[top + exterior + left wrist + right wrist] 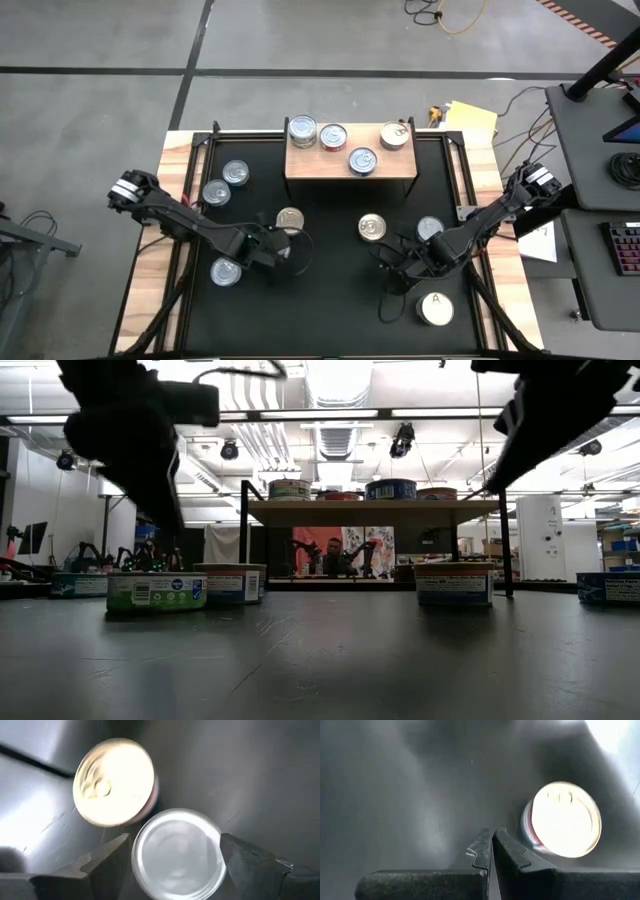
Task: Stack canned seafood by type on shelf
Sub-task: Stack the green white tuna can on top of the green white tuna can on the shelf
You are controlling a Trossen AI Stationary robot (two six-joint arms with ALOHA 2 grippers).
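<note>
Left hand (175,857) apparently clasping can (177,854)

Four cans (349,143) sit on the shelf (300,163).

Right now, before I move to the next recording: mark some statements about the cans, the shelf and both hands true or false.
1. Four cans stand on the shelf. True.
2. The right hand holds a can. False: its fingers are shut together on nothing; a gold-topped can sits beyond them.
3. The left hand has a silver-topped can between its fingers. True.
4. The can marked A is on the shelf. False: it sits on the black table, near the right arm.
</note>
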